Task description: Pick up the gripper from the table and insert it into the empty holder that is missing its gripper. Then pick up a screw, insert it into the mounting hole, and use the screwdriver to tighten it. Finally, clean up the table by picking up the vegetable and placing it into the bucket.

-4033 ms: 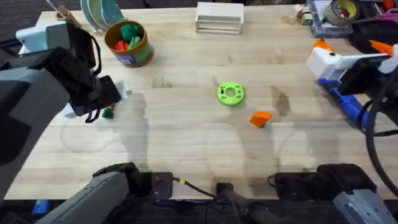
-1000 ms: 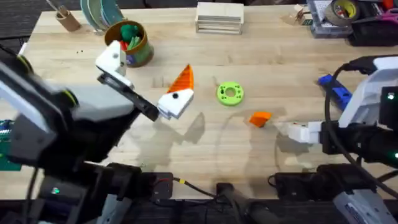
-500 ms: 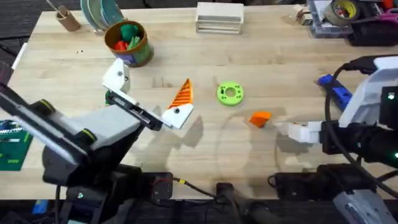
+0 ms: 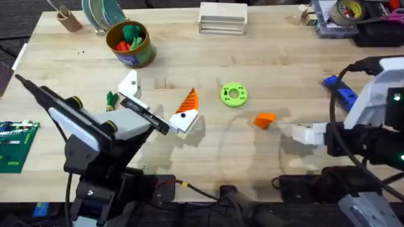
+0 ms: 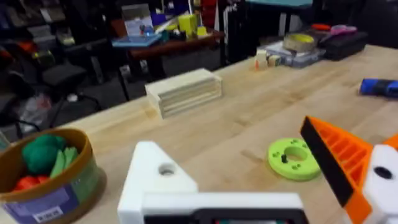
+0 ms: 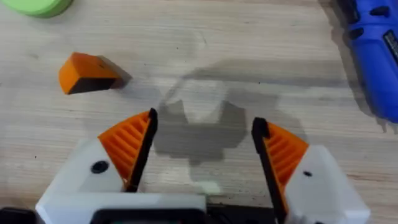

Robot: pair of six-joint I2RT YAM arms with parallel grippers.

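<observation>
The loose orange gripper point(image 4: 264, 120) point(image 6: 87, 72) lies on the table right of centre. My left gripper point(image 4: 158, 104) point(image 5: 233, 149) is open wide. One of its fingers is the bare white holder point(image 4: 129, 85) point(image 5: 158, 180); the other carries an orange tip point(image 4: 187, 99). The small dark green vegetable point(image 4: 112, 99) lies just left of the holder. My right gripper point(image 4: 302, 133) point(image 6: 204, 124) hangs open low over the table, a short way right of the loose gripper. The blue screwdriver point(image 4: 338, 91) point(image 6: 373, 37) lies beyond it, partly hidden by the right arm. The bucket point(image 4: 131, 43) point(image 5: 46, 171) holds toy vegetables.
A bright green ring point(image 4: 233, 94) point(image 5: 293, 158) sits mid-table. A stack of wooden slabs point(image 4: 222, 17) stands at the back, with a parts box and tape roll point(image 4: 338, 16) at the back right. A circuit board point(image 4: 16, 145) lies at the left edge.
My left arm has drawn back toward its base and its open gripper has shifted slightly right, uncovering the vegetable. The right arm has not moved.
</observation>
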